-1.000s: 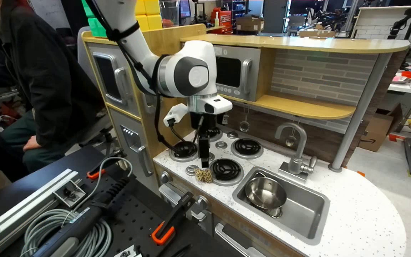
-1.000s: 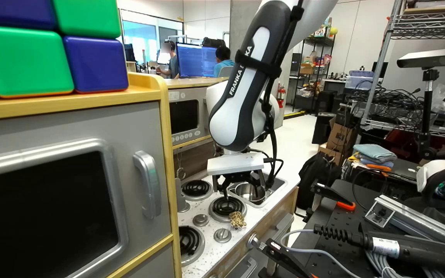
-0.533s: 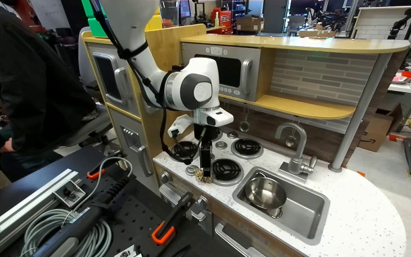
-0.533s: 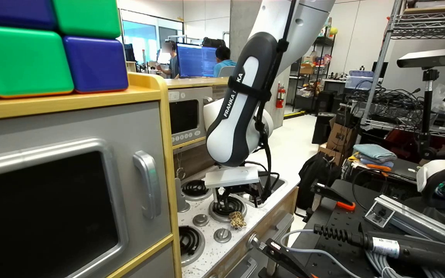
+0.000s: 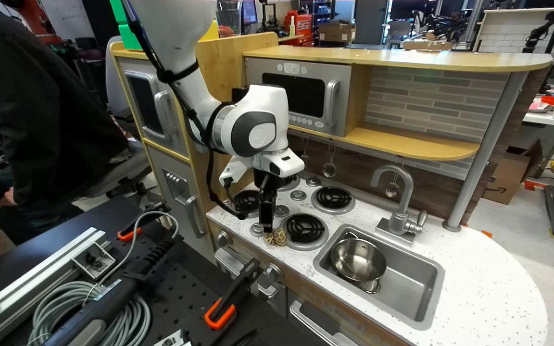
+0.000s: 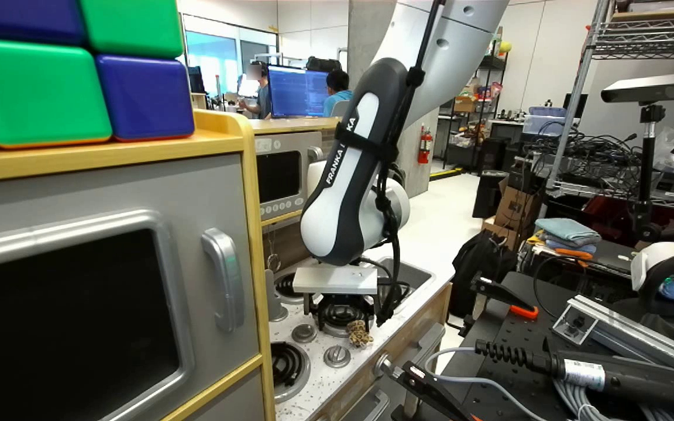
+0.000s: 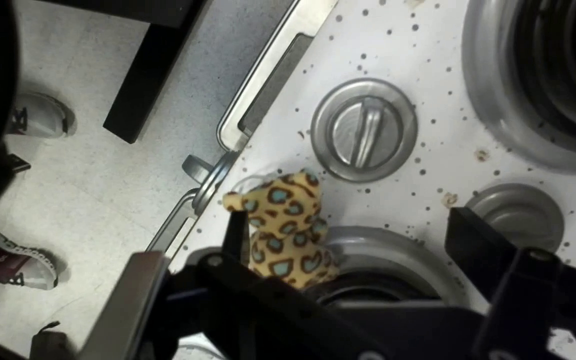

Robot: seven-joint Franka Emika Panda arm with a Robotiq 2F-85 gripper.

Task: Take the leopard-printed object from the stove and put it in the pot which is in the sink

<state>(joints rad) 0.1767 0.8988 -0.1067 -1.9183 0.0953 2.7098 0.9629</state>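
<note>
The leopard-printed object (image 5: 277,238) lies at the stove's front edge, against a burner's rim; it also shows in an exterior view (image 6: 360,334) and in the wrist view (image 7: 288,220). The stove (image 5: 301,207) is white with black burners. My gripper (image 5: 266,229) is open just above the object. In the wrist view the jaws (image 7: 349,215) are wide apart; the left finger overlaps the object's outer side, and the right finger is well away from it. I cannot tell whether the finger touches it. The silver pot (image 5: 358,260) stands in the grey sink (image 5: 409,293).
A curved faucet (image 5: 399,187) rises behind the sink. Stove knobs (image 7: 364,130) stand near the object. A microwave-like box (image 5: 306,93) and a wooden shelf (image 5: 411,140) are above the counter. A black table (image 5: 181,288) with clamps and cable is in front.
My gripper has come down towards the object, then shifted left in both exterior views. It has stayed open. The object and pot have not moved. The person at the side has leaned away.
</note>
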